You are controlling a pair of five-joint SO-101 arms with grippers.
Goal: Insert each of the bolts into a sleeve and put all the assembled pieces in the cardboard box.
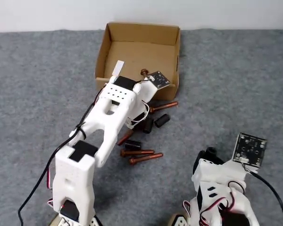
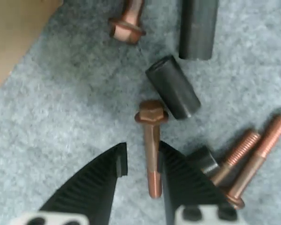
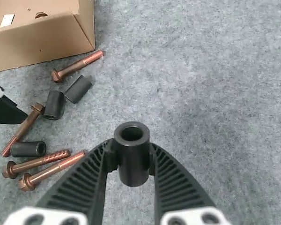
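Copper-coloured bolt [image 2: 151, 145] lies between the left gripper's [image 2: 144, 155] narrowly parted jaws on grey carpet [image 2: 61, 122]; right gripper [image 3: 131, 149] clamps 1 black sleeve [image 3: 132, 164].

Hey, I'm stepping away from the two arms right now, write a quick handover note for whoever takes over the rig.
Left pincer: open, down at the carpet, one finger each side of a lying bolt, not gripped yet.
Right pincer: shut on a black sleeve.
Loose on the carpet before the cardboard box: three more bolts, three sleeves.
Done: no bolt outside the box sits in a sleeve; a coppery piece lies in the box, cannot tell if assembled.
Left: join four bolts and sleeves, box them all.
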